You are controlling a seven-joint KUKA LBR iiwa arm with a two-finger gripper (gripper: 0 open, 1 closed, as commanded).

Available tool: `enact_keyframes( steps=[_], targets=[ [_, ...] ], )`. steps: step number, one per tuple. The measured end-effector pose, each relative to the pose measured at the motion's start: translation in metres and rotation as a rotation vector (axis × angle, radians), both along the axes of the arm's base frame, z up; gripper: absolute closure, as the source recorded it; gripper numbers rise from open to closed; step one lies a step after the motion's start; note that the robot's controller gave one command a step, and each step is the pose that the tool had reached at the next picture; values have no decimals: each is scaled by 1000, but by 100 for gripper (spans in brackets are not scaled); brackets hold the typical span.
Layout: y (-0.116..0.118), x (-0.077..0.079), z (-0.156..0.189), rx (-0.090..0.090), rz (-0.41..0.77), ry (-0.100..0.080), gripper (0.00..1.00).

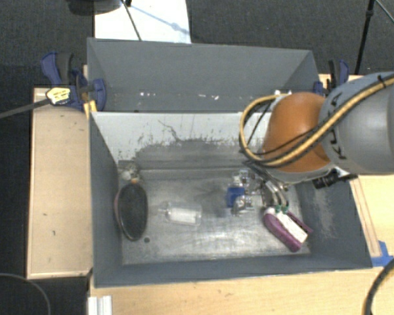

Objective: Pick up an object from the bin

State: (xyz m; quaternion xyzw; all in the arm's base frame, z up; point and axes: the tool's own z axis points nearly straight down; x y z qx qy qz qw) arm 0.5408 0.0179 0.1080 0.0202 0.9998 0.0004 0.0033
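My gripper (251, 190) is low over the bin floor, right of the middle, under the orange wrist cover. A small blue thing (235, 197) lies right against its left side; whether it is gripped cannot be made out. Just right of and below the gripper lies a purple and white oblong object (285, 229), slanted toward the bin's front right corner. A small clear plastic piece (182, 214) rests on the floor to the gripper's left.
A dark oval brush-like object (132, 209) lies along the bin's left wall. The arm and its looped cables cover the bin's right back part. Bare metal floor stretches between the clear piece and the front wall.
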Motion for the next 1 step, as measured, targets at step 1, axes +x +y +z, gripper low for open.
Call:
enact_keyframes(
  steps=[1],
  targets=[
    [0,2,29,0,2,0,100]
  ],
)
